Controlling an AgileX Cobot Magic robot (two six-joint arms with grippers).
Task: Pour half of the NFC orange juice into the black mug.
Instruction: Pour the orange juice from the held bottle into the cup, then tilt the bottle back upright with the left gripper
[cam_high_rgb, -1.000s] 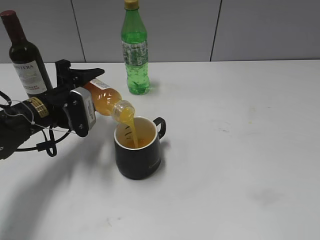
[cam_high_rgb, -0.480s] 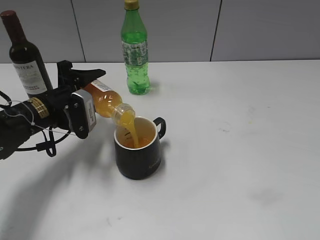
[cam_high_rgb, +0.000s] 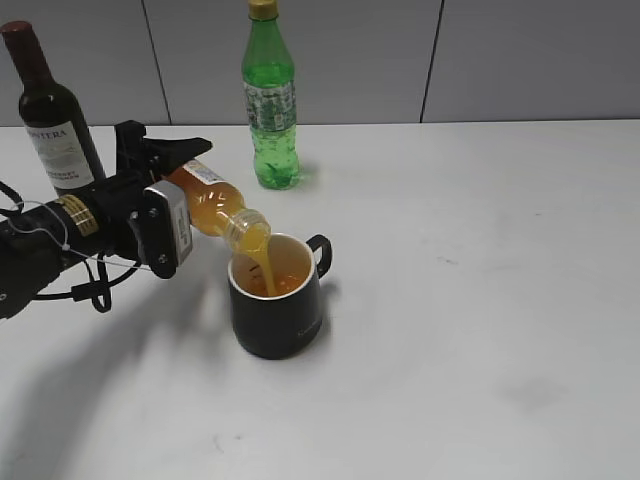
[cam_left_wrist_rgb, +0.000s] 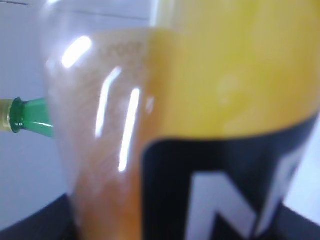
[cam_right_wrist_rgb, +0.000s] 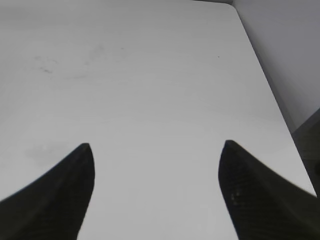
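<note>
My left gripper (cam_high_rgb: 178, 175) is shut on the NFC orange juice (cam_high_rgb: 208, 200), holding it tilted with its open neck just over the rim of the black mug (cam_high_rgb: 276, 312). A stream of orange juice runs from the neck into the mug, which holds orange liquid. In the left wrist view the NFC orange juice (cam_left_wrist_rgb: 200, 100) fills the frame, black label at the bottom, and the fingers show dark and blurred at the lower corners. My right gripper (cam_right_wrist_rgb: 156, 147) is open and empty above bare white table; it is out of the exterior view.
A tall green bottle (cam_high_rgb: 269, 100) stands behind the mug near the wall; its neck shows in the left wrist view (cam_left_wrist_rgb: 30, 117). A dark wine bottle (cam_high_rgb: 50, 115) stands at the back left beside my left arm. The white table (cam_high_rgb: 480, 300) extends to the right.
The bottle has stayed tilted over the mug and juice keeps pouring; the level in the mug has risen slightly. The arm has barely moved.
</note>
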